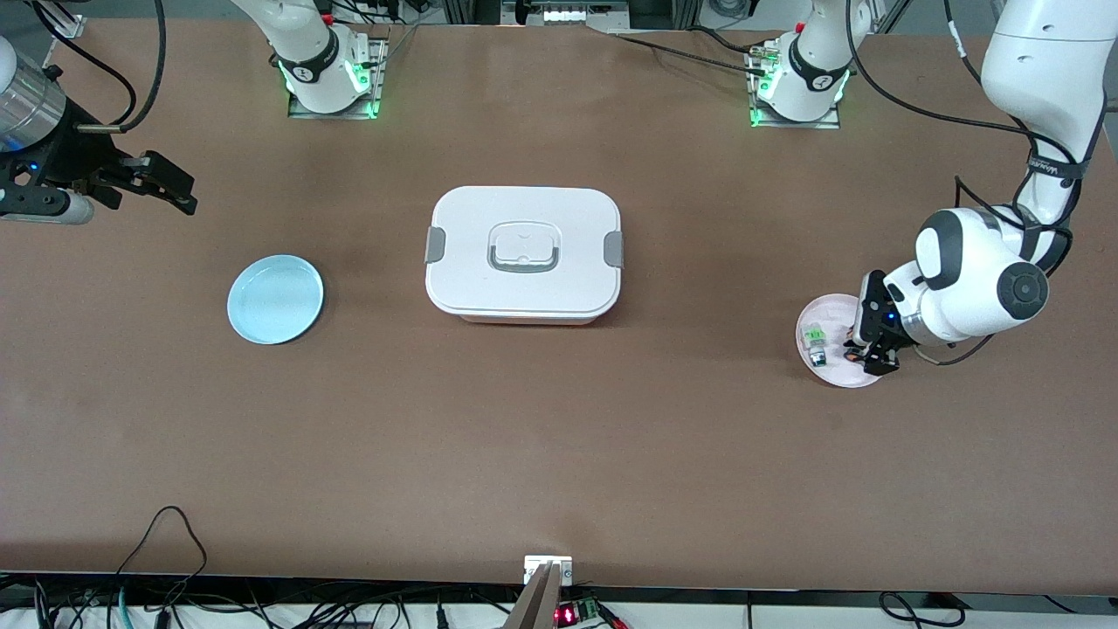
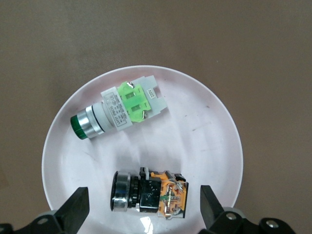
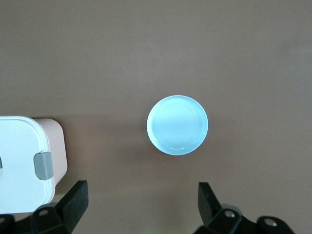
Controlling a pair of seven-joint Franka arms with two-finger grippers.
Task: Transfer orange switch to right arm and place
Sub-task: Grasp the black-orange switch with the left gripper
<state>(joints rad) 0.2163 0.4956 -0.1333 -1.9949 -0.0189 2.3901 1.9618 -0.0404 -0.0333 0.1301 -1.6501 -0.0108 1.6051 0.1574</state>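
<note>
The orange switch (image 2: 151, 191) lies on its side in a pink plate (image 2: 209, 126), with a silver ring, a black body and an orange rear block. My left gripper (image 2: 145, 202) is open and low over the plate, one finger on each side of the switch and not touching it. In the front view the left gripper (image 1: 869, 354) covers most of the switch (image 1: 850, 355) on the plate (image 1: 825, 310). My right gripper (image 1: 179, 194) is open and empty, up in the air over bare table at the right arm's end; it also shows in the right wrist view (image 3: 143, 200).
A green-and-silver switch (image 2: 122, 108) lies in the same pink plate, beside the orange one (image 1: 815, 336). An empty light blue plate (image 1: 275, 299) sits toward the right arm's end (image 3: 177, 125). A white lidded box (image 1: 524, 253) stands mid-table (image 3: 22, 161).
</note>
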